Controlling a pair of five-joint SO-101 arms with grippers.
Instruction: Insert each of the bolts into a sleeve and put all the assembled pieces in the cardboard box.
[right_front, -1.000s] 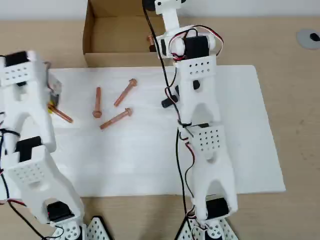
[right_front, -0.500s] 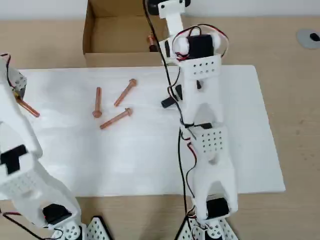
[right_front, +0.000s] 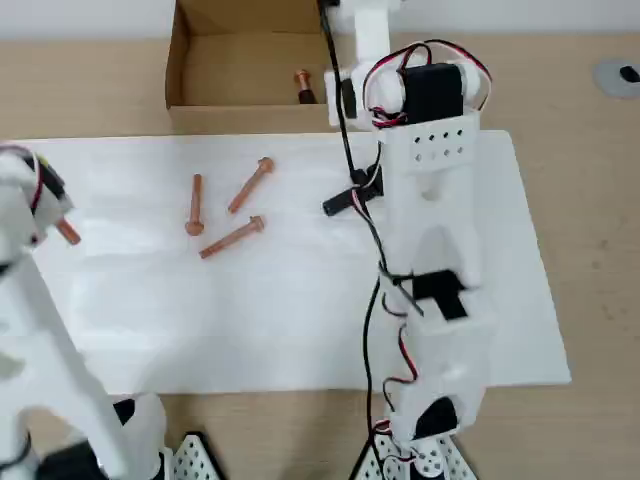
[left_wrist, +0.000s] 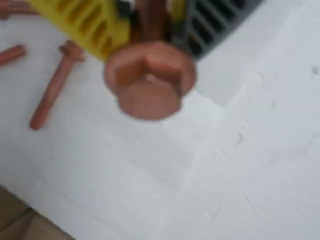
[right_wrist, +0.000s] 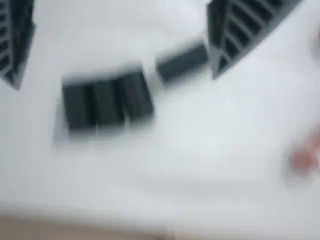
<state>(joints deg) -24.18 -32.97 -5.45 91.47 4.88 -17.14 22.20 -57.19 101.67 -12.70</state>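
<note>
A pale wooden surface carried a white sheet. The cardboard box stood open just past the sheet's far edge, with a strip of light wall behind it. A small grey disc lay on the bare wood well to the right of the box.

Inside the box, by its right wall, lay an assembled bolt with a dark sleeve on it. On the sheet in front of the box lay three loose bolts, close together. Several black sleeves lay in front of the box's right corner, just beside the right arm.

The right arm's jaws stood wide apart with nothing in them. Between them, blurred sleeves lay on the sheet, too smeared to count.

The left arm was well to the left of the box. Its jaws were clamped on the shank of a held bolt, above the sheet.
</note>
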